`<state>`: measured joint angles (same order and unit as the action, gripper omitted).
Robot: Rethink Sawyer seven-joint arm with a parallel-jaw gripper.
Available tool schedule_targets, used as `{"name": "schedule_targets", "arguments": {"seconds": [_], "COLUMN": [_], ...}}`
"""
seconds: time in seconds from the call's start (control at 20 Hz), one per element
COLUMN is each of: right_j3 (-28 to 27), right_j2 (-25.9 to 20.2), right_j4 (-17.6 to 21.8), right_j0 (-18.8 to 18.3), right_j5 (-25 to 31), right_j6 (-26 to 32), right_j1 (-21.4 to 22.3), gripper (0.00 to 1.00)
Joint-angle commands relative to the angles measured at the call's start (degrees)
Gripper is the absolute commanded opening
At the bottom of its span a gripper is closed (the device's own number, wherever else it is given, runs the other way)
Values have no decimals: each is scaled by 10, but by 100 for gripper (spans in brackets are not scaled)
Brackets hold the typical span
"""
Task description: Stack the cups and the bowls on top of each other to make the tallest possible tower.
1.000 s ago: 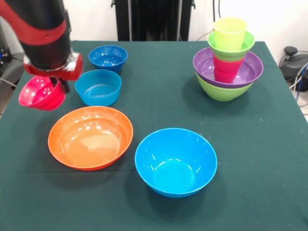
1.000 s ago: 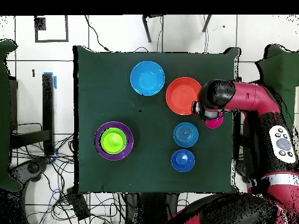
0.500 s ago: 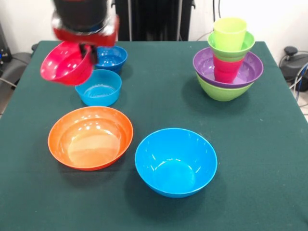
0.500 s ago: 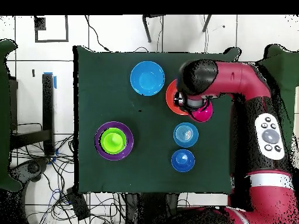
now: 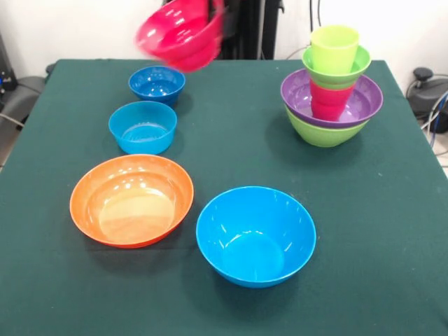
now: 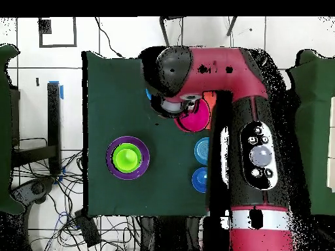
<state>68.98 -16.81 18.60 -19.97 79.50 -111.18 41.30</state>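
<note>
Front view shows the small pink-red bowl carried high in the air, tilted with its mouth turned toward the camera, above the middle part of the table. The gripper is at the top edge, mostly cut off, and clamped on the bowl's rim, as best I can judge. The tower lies to the picture's right of the held bowl and lower: large lime-green bowl at the base, purple bowl, red cup, small lime-green bowl, and the lime-green cup on top. The next move turns on crossing that gap sideways and arriving above the top cup. In the overhead view the arm reaches over the table's middle with the bowl beneath it, well apart from the tower. Half a second ago the bowl hung lower, to the left of the two small blue bowls; now it is higher and nearer the tower
</note>
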Motion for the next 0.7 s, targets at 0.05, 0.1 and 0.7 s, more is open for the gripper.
{"name": "schedule_targets", "arguments": {"seconds": [0.05,0.1,0.7], "right_j3": [83,93,202], "right_j2": [51,55,97], "right_j4": [-45,-50,-80], "right_j0": [55,64,135], "right_j5": [-48,-63,-242], "right_j6": [-220,-231,-305], "right_j1": [47,53,77], "gripper": [0,0,0]}}
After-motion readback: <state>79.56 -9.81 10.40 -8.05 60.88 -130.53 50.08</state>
